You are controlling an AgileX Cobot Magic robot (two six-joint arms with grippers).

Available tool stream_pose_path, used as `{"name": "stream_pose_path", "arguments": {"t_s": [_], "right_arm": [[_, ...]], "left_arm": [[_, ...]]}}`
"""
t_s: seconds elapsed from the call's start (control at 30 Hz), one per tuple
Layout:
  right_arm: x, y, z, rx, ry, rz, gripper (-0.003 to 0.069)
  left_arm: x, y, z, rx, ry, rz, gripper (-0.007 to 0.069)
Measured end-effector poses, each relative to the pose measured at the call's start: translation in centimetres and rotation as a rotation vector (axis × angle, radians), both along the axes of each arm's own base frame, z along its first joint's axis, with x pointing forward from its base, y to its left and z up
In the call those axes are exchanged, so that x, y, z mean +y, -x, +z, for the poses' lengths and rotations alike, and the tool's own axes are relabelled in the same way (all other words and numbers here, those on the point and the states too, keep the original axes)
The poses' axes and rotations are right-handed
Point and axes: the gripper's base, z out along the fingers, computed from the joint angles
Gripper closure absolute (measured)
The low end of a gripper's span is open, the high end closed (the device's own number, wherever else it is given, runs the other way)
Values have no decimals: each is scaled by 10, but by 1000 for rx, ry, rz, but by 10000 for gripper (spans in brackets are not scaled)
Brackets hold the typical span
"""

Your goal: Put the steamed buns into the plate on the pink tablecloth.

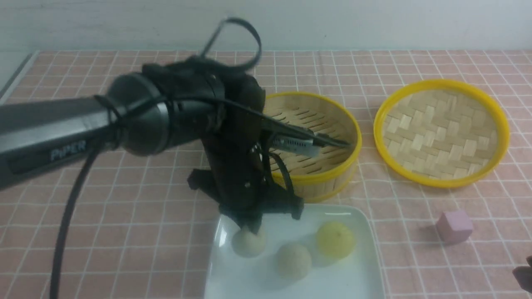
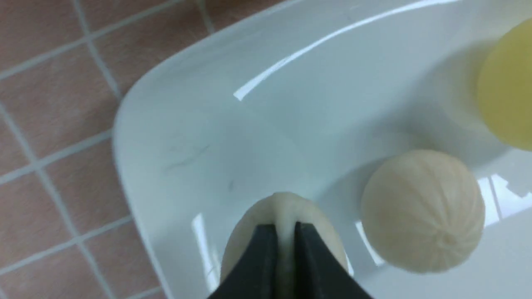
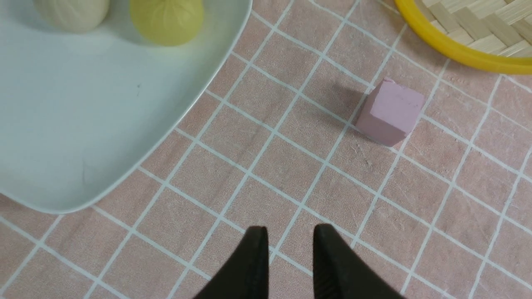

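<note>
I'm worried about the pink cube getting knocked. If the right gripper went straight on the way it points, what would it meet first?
Probably bare pink tablecloth, in the gap between the plate and the pink cube; the right gripper seems aimed past both, though depth is unclear.

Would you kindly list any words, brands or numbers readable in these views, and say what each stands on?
"PiPER": pale, blurred lettering on the grey link of the left arm.
No text is legible on the plate, steamer basket, lid or pink cube.
</note>
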Motion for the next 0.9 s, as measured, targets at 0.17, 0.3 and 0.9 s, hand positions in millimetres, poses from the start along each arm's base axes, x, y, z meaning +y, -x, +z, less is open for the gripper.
{"name": "stream_pose_path", "arguments": {"t_s": [0.17,0.3,0.9], "right_arm": [[0,2,1,7,-28,-15,505],[-7,12,16,-12,-63,-20,548],[-55,87,15,-449,-496,-17,670]], "left_arm": [[-8,-2,-16,-13,6,64,441],[-7,-4,-18,-25,-14,82,277],[-3,-3,22,-103,34,112,179]]}}
